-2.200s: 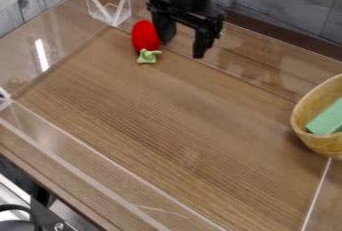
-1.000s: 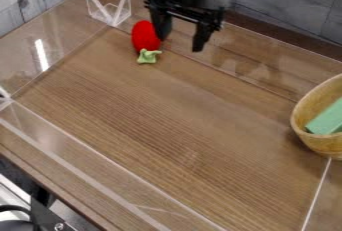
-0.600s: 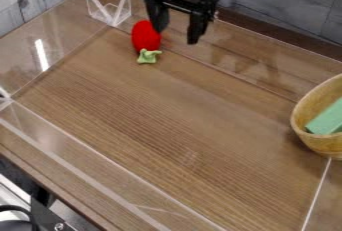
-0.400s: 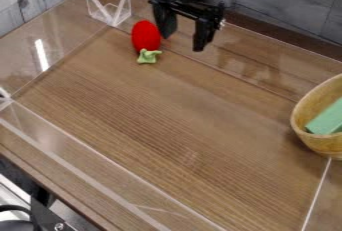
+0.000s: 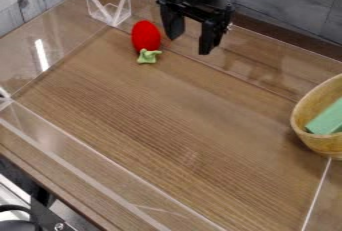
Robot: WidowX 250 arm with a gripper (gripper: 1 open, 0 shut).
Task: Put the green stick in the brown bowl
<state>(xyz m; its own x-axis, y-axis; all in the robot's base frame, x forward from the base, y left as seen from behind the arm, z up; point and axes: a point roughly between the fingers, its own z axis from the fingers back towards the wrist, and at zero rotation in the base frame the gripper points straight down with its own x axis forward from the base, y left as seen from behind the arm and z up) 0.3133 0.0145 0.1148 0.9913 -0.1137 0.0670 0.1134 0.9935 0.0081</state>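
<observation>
The wooden table (image 5: 147,125) fills the near ground, edged by a clear plastic wall (image 5: 80,165); no writing or labels can be read on anything. At the right edge sits the brown bowl (image 5: 310,125), cut off by the frame, and the green stick (image 5: 327,118) already lies inside it, leaning against its inner wall. Further back, a red strawberry toy (image 5: 147,37) with a green leaf end rests on the table. Just right of it hangs the black gripper (image 5: 190,35), its 2 fingers (image 5: 173,27) spread apart and holding nothing, well apart from the bowl.
</observation>
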